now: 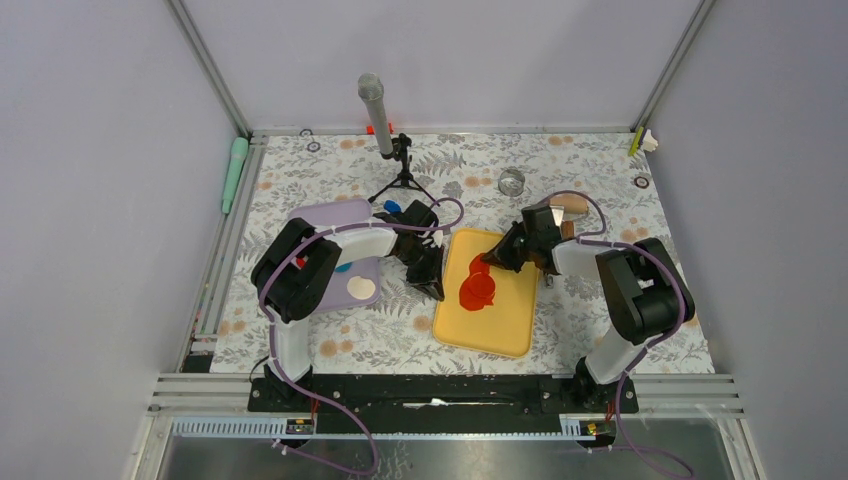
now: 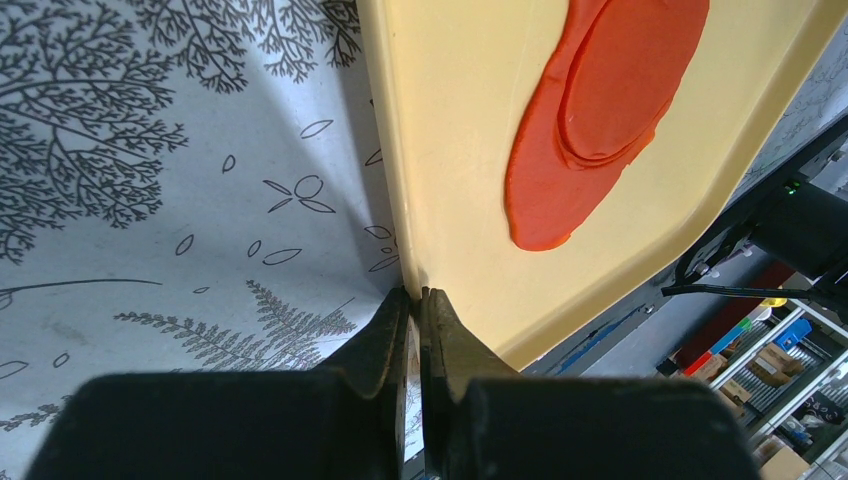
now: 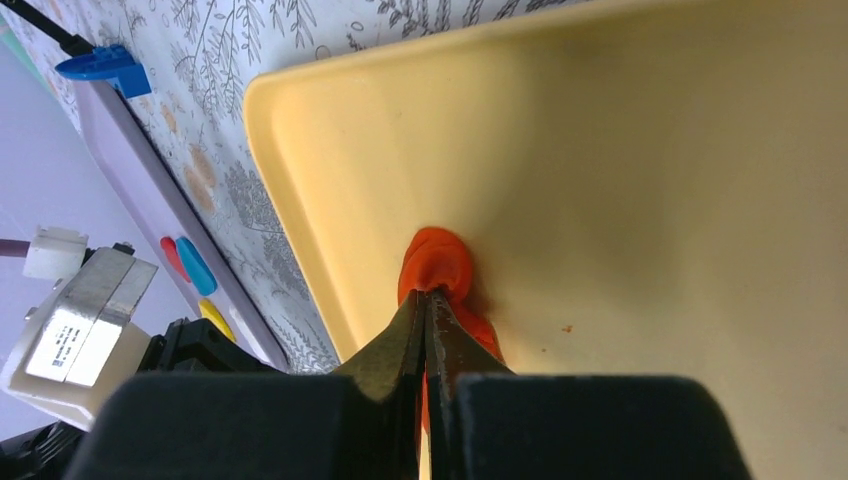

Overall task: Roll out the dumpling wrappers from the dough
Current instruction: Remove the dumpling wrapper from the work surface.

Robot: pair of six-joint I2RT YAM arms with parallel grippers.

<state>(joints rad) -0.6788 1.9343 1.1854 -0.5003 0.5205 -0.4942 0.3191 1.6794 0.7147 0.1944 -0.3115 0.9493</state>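
A yellow tray point(image 1: 500, 325) lies in the middle of the table. On it are flat red dumpling wrappers point(image 1: 478, 292), which the left wrist view shows as overlapping thin discs point(image 2: 600, 110). My left gripper point(image 1: 437, 290) is shut on the tray's left rim point(image 2: 400, 200), and the rim runs into the gap between its fingertips point(image 2: 415, 292). My right gripper point(image 1: 495, 262) is over the tray's far part. It is shut point(image 3: 427, 295) on a small crumpled red wrapper point(image 3: 440, 262), which bulges past the tips and shows red between the fingers.
A purple board point(image 1: 345, 215) with a cream disc point(image 1: 362, 289) and a blue disc lies left of the tray, under the left arm. At the back stand a microphone on a tripod point(image 1: 403, 180), a metal ring cutter point(image 1: 512, 181) and a brown object point(image 1: 572, 205).
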